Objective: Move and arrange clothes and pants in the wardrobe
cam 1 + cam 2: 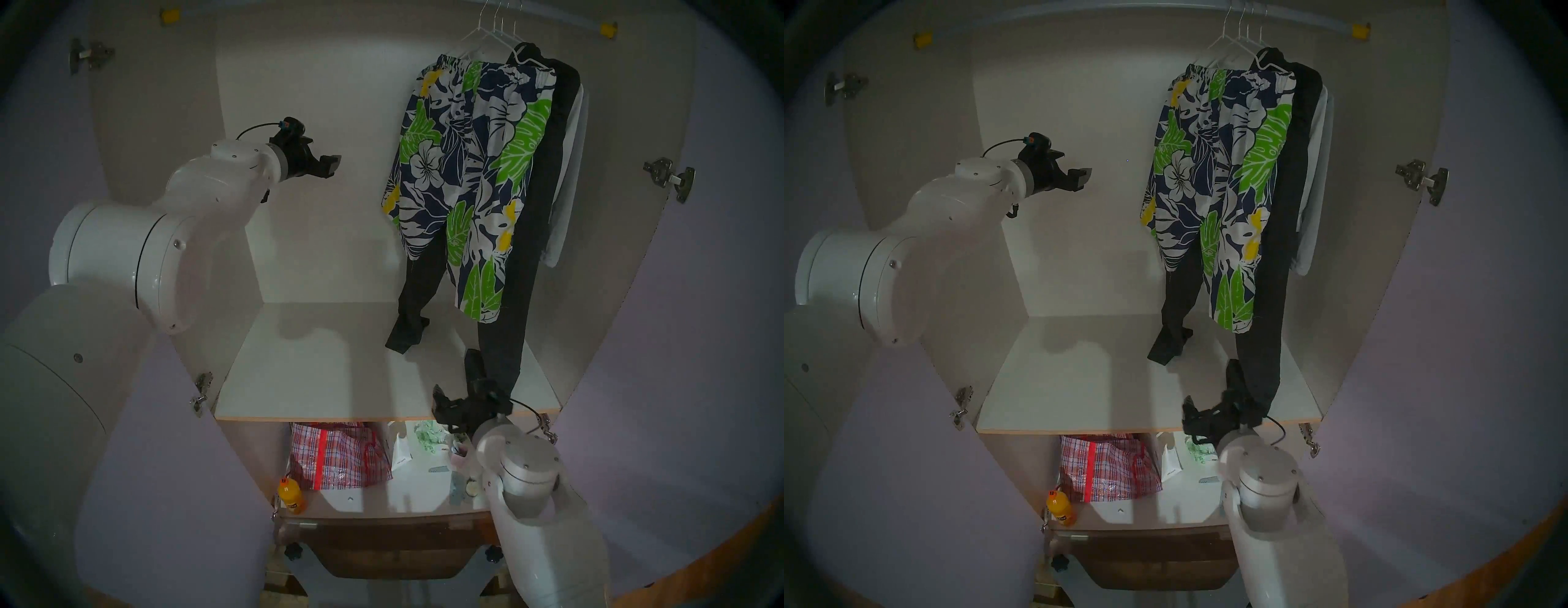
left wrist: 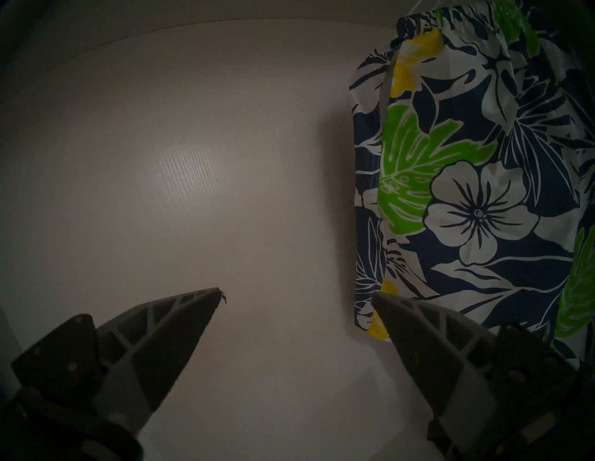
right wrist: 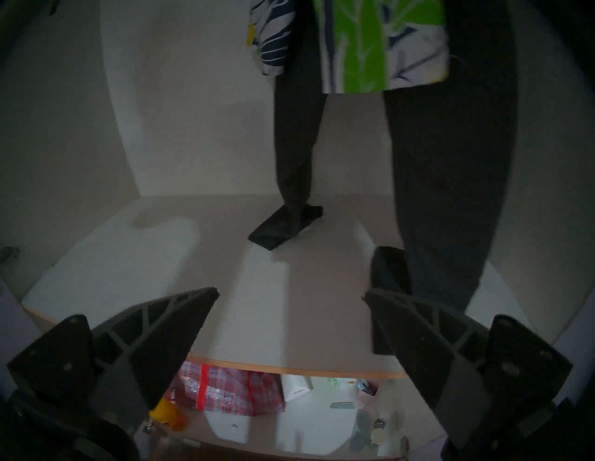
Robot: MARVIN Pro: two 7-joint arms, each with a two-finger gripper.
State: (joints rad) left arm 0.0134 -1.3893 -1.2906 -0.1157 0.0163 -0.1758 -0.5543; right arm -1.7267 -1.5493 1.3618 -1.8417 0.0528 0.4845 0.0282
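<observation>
Inside the wardrobe (image 1: 178, 127), white wire hangers (image 1: 488, 32) crowd the right end of the rail (image 1: 560, 20). Frontmost are the floral shorts (image 1: 466, 170) (image 2: 467, 193). Behind them hang the long black trousers (image 1: 505, 318) (image 3: 444, 177), with one cuff folded on the shelf (image 1: 318, 373). A white garment (image 1: 568, 191) hangs furthest right. My left gripper (image 1: 333, 166) (image 2: 296, 293) is open and empty, at mid-height left of the shorts. My right gripper (image 1: 462, 392) (image 3: 289, 291) is open at the shelf's front edge, and the trousers' other leg rests against its right finger.
Under the shelf lie a red plaid bag (image 1: 335, 454), an orange bottle (image 1: 290, 494) and small clutter (image 1: 458, 458). The lilac doors (image 1: 679, 339) stand open on both sides, with metal hinges (image 1: 668, 176) on the side walls.
</observation>
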